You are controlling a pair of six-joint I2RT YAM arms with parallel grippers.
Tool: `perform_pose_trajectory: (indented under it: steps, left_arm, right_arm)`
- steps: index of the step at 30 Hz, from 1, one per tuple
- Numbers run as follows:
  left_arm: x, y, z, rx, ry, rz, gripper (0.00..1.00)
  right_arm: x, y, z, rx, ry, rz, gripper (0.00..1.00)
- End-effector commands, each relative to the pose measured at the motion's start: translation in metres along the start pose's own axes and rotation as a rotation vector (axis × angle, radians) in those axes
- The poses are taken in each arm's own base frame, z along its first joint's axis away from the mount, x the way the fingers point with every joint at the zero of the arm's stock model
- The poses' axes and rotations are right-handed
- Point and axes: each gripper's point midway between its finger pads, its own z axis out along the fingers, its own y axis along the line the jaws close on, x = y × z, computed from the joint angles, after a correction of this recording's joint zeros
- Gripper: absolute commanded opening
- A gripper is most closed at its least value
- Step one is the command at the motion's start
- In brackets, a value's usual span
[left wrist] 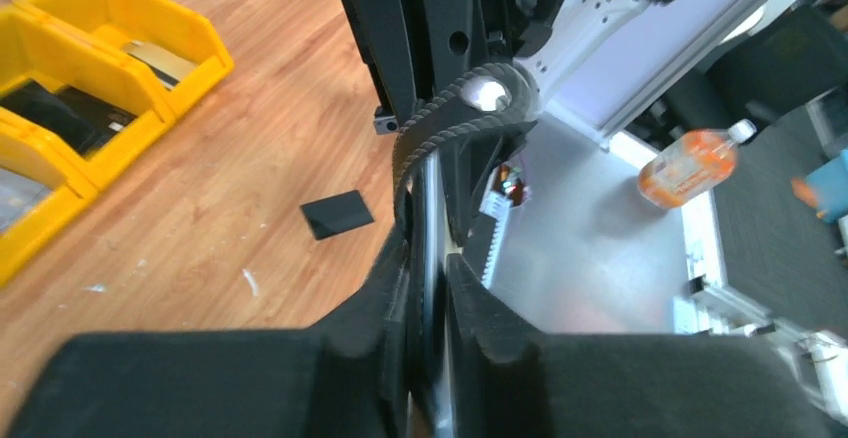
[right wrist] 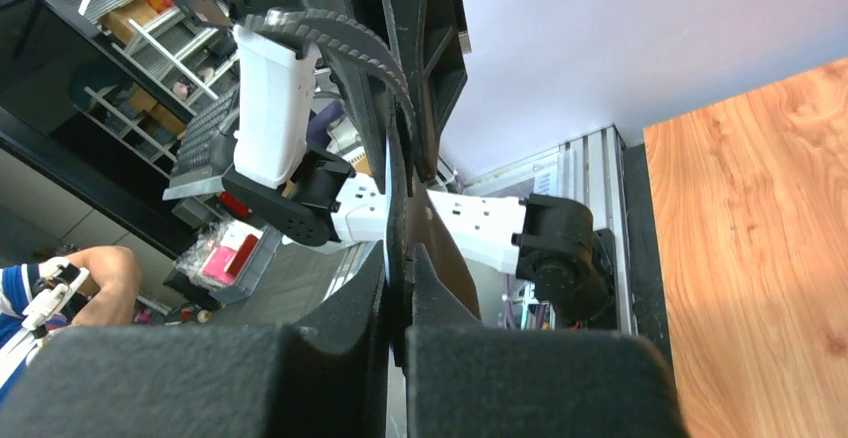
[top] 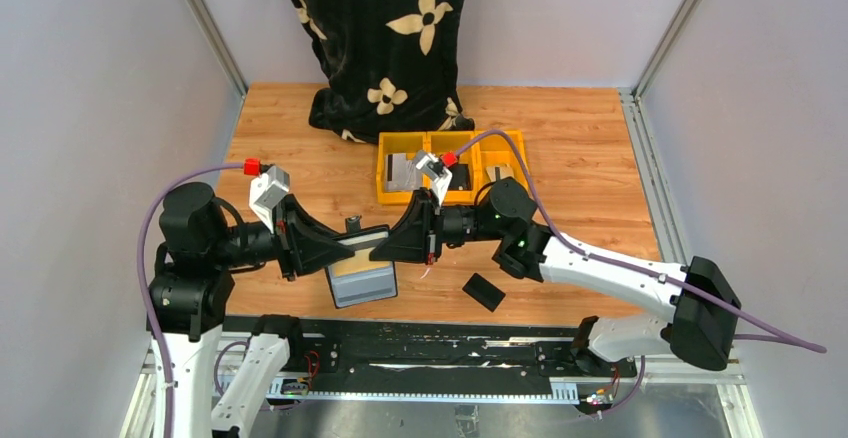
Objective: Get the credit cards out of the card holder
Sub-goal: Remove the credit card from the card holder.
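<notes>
above the near middle of the surface (top: pixel 590 158), the left tool (top: pixel 340 248) opens slightly and the right tool (top: pixel 392 243) pinches shut on opposite edges of the open card holder (top: pixel 362 282), a beige card (top: pixel 352 267) left inside, while other credit cards (top: pixel 405 171) lie in the yellow bins (top: pixel 385 196): seemingly partway done.

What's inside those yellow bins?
The yellow bins hold flat cards: a grey card on the left, a beige card on the right. The right arm's wrist partly covers the middle compartment.
</notes>
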Motion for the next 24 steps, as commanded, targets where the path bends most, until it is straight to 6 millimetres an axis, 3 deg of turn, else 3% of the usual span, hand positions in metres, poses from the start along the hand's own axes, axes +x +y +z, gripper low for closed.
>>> perform_pose_trajectory:
  steps: [1, 2, 3, 5, 8, 15, 24]
  left_arm:
    - [0.004, -0.005, -0.002, -0.003, -0.013, 0.007, 0.40]
    - [0.008, -0.011, -0.002, 0.034, -0.006, 0.008, 0.57]
    - [0.013, -0.014, -0.002, 0.057, 0.000, 0.002, 0.64]
    - [0.019, -0.019, -0.003, 0.085, 0.005, 0.005, 0.71]
    - [0.025, -0.021, -0.003, 0.133, 0.022, -0.032, 0.71]
    - [0.028, -0.025, -0.002, 0.211, 0.046, -0.086, 0.55]
    - [0.047, -0.020, -0.001, 0.223, 0.057, -0.130, 0.36]
  right_arm:
    - [-0.024, 0.017, 0.000, -0.026, -0.001, 0.000, 0.00]
    - [-0.020, 0.017, 0.001, -0.010, 0.058, 0.000, 0.00]
    - [-0.012, 0.015, 0.002, 0.001, 0.134, 0.010, 0.00]
    - [0.000, 0.017, 0.002, -0.006, 0.281, 0.038, 0.00]
    - [0.016, 0.012, 0.001, 0.004, 0.414, 0.063, 0.00]
    - [0.029, 0.021, 0.005, -0.035, 0.569, 0.030, 0.00]
    - [0.025, 0.031, 0.013, -0.091, 0.600, 0.027, 0.00]
